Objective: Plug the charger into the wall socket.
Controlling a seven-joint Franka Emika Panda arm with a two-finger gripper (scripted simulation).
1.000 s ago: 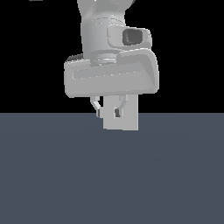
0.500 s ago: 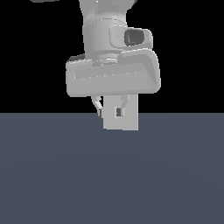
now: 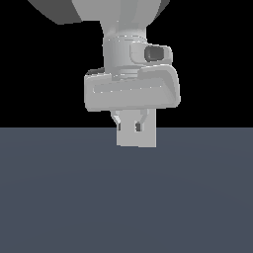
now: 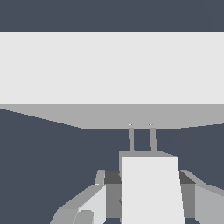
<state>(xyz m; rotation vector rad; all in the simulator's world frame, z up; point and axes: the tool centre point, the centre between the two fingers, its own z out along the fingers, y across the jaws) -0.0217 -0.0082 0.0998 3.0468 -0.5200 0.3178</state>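
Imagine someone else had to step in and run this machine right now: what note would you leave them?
Gripper: its fingers are shut on the small white rectangular charger block, thin grey prongs pointing ahead.
Socket: the upright light-grey square wall plate stands right in front of the charger; in the exterior view the plate shows behind the gripper.
Done: charger picked up, carried to the plate, and the prong tips meet the two tiny yellowish holes.
Left: push straight in until the charger body seats; how deep the prongs sit cannot be told yet.
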